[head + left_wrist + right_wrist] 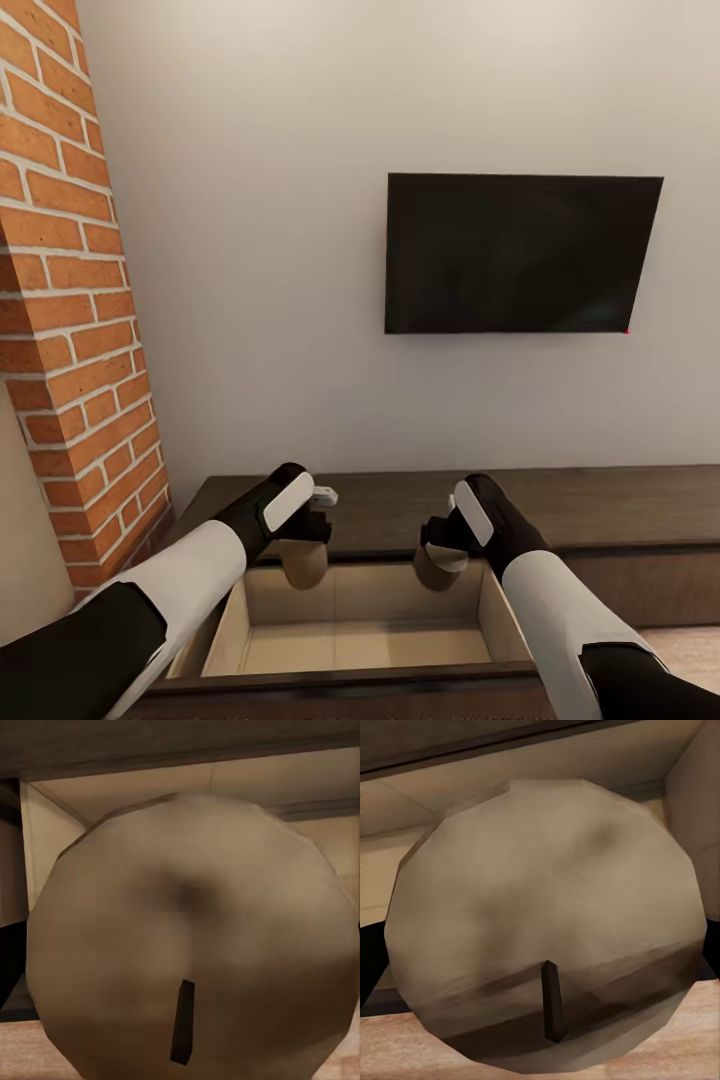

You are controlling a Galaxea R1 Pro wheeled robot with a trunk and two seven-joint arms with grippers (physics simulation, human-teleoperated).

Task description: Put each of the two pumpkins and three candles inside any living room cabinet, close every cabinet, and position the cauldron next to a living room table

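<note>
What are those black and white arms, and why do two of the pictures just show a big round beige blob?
Those are a robot's two arms, seen from a camera on its head. It stands facing a white wall with a black TV and a brick chimney. Below the arms is a low dark brown cabinet with one drawer pulled open, pale wood inside.

Each arm ends in a gripper, like a two-fingered hand. The left gripper holds a candle, and the right gripper holds another candle, both above the open drawer.

The other two pictures come from small cameras beside each gripper. They look straight at the candle's top, so it looks huge. The dark stick is its wick.
</note>
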